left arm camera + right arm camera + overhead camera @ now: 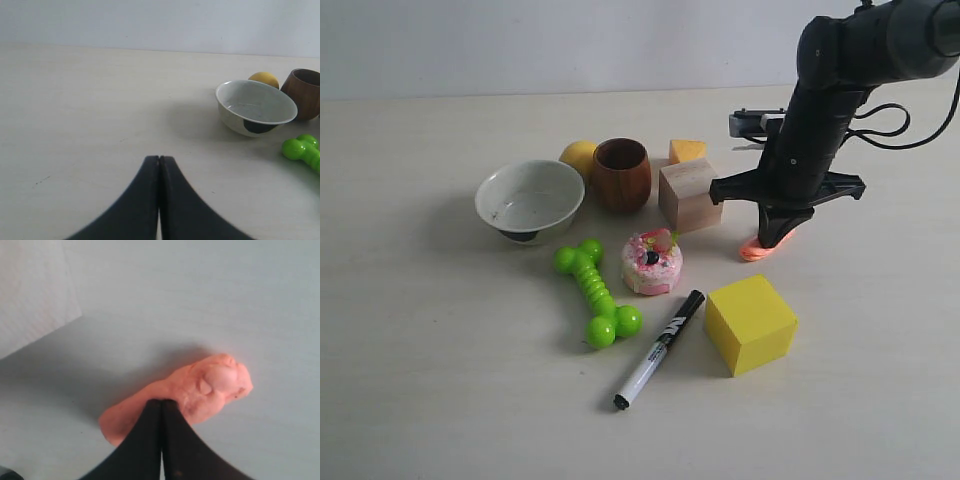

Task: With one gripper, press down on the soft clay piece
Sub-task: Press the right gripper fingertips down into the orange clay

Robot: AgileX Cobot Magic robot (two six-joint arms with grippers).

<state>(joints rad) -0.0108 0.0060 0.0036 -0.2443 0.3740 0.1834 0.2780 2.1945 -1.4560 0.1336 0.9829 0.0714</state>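
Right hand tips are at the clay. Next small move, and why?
Probably push the right hand straight down a touch: its shut tips appear to rest on the soft clay piece near mid-length, and the lump looks rounded, not yet flattened.

Bare table lies open right of the soft clay piece; a wooden block stands near its left, a yellow cube in front.

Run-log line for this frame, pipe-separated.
step: press | right gripper: shut, tips down on soft clay piece | left gripper: shut, holding nothing
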